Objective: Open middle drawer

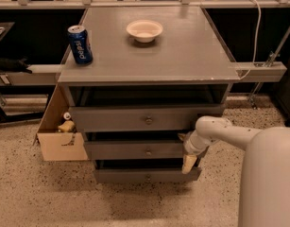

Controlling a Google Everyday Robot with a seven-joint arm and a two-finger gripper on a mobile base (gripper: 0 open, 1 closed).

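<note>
Grey wooden middle drawer point(121, 150), second of three fronts under the grey table point(182, 51), runs horizontally with its small round metal knob point(148, 152) centred; the white arm's pincer point(189, 162) hangs at its right end, knob lying leftward, its opening indeterminable.
</note>
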